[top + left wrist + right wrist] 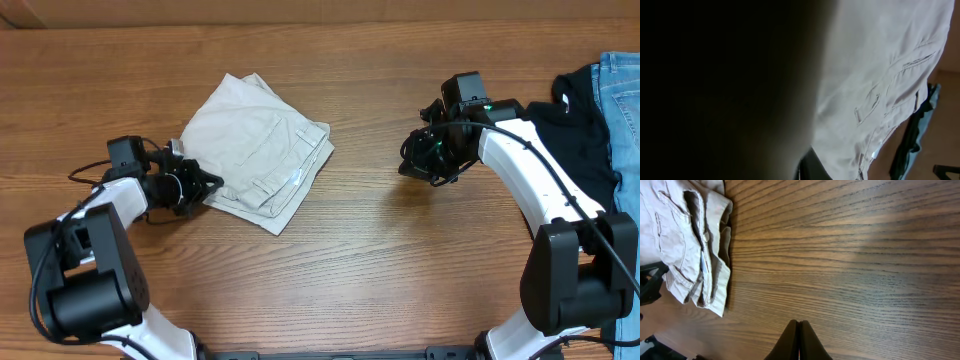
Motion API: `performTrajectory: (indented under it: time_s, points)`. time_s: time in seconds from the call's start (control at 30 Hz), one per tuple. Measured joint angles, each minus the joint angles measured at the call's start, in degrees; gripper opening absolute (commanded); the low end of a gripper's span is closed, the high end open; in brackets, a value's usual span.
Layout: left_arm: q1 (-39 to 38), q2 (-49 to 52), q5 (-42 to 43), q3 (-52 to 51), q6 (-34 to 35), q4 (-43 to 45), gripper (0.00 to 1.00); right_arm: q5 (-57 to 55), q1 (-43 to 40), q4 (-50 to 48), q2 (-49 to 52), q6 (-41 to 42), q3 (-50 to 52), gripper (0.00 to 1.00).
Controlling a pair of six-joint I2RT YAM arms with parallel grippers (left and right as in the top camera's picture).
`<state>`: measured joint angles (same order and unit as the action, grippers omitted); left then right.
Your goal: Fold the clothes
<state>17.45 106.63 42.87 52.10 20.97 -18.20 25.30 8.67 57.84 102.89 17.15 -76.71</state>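
1. We found the shorts (258,150) lying left of centre on the table (400,260). They were already doubled into a compact bundle that sat cornerwise to the table's edge.
2. The bundle looked close to square, so we judged it to have no marked long axis. Its layered waistband edge ran along the side facing the right arm.
3. The left gripper (203,186) sat at the bundle's near-left edge, touching or just beside the cloth. From that gripper, the shorts lay forward and toward the table's middle.
4. In the left wrist view, pale fabric and deep shadow filled the frame, so we could not tell whether its jaws were apart or together.
5. The right gripper (420,165) hung over bare wood, well apart from the shorts, which lay off to its left. Its wrist view showed the fingertips pressed together on nothing.
6. The black garment (580,130) and the jeans (625,90) lay at the far right, beyond the right arm.
7. We judged the left arm far the nearer, so any next fold or tidy-up would start from its corner.
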Motion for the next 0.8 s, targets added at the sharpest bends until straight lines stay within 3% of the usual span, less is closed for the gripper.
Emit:
performTrajectory:
  time_s: [0.27, 0.53, 0.8]
  points:
    - [-0.1, -1.8, 1.8, 1.6, 0.0, -6.0, 0.04, 0.0, 0.0, 1.3, 0.0, -0.1, 0.0, 0.04]
    - [-9.4, -18.3, -0.7, 4.1, 0.3, -12.9, 0.06, 0.0, 0.0, 1.1, 0.0, -0.1, 0.0, 0.04]
    - [-15.2, -13.0, -7.0, 4.3, 2.6, -10.1, 0.06, 0.0, 0.0, 1.1, 0.0, -0.1, 0.0, 0.04]
